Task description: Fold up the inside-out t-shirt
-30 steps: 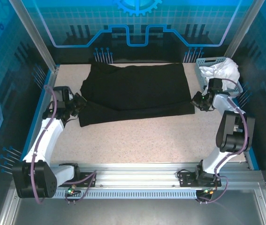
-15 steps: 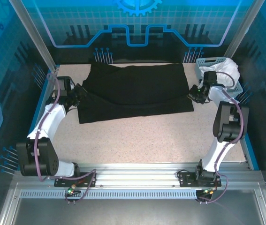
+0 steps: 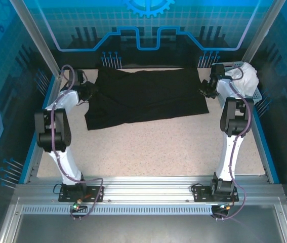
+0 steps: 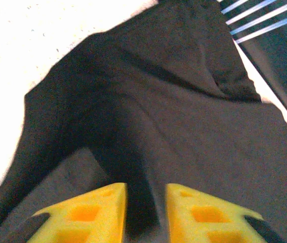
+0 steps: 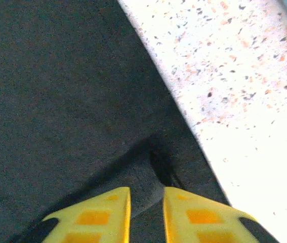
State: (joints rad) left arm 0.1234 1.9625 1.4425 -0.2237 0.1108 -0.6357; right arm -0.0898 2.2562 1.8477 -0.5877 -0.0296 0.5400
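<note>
Matt cloth t-shirt (image 3: 148, 96), smooth speckled table (image 3: 148, 147)

Shirt (image 4: 173, 111) under and ahead of the left claw (image 4: 146, 195) was plain black all over. Same black ahead-left of the right claw (image 5: 147, 195). Fingers (image 4: 90, 212) on both were yellow with orange recesses, dark at the outer corners. Table (image 5: 244, 76) ahead-right of the right claw was off-white with dark and orange-brown speckles. Arms (image 3: 229, 152) were white with black joints, cables (image 3: 55, 147) purple. Cloth (image 3: 247, 76) beside the right claw was white, in a pale grey-blue basket (image 3: 223, 66). Back wall (image 3: 82, 25) was blue with a fine grid.
</note>
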